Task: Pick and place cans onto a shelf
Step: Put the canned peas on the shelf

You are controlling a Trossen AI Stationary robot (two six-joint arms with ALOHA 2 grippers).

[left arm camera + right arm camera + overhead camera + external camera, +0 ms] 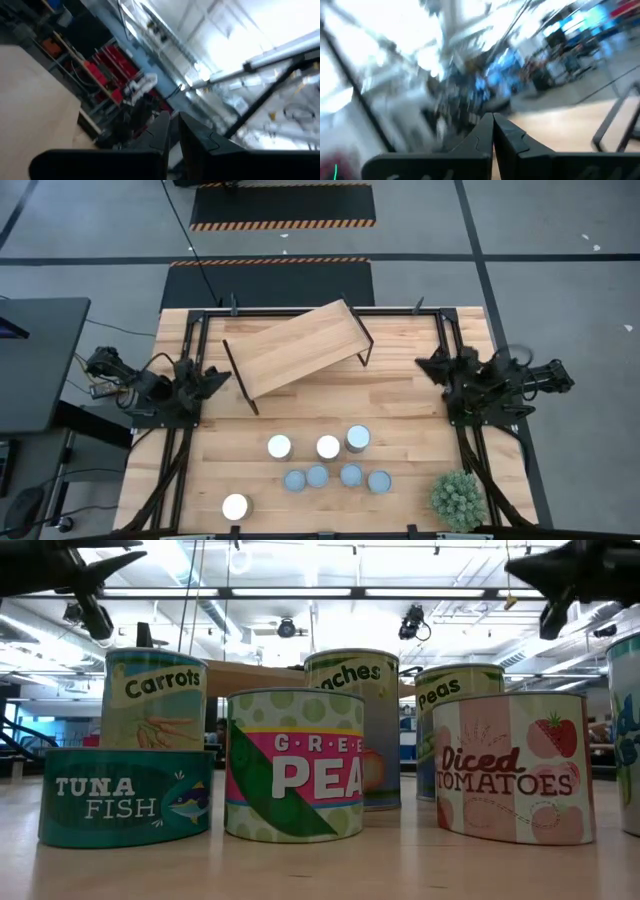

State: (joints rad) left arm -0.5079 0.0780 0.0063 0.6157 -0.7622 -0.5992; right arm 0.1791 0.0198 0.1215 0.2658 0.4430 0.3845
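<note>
The table (410, 405) is seen from above with the shelf (295, 345) set tilted at its 12 o'clock side, bare of cans. Both arms are parked at the edges: the left gripper (214, 377) at 9 o'clock, fingers (162, 132) drawn narrow around nothing; the right gripper (428, 364) at 3 o'clock, fingers (485, 131) pressed together, likewise empty. A potted plant (459, 498) is noted at 5 o'clock. Seven cans (328, 447) are grouped toward 6 o'clock, one (235, 506) apart at 7 o'clock.
</note>
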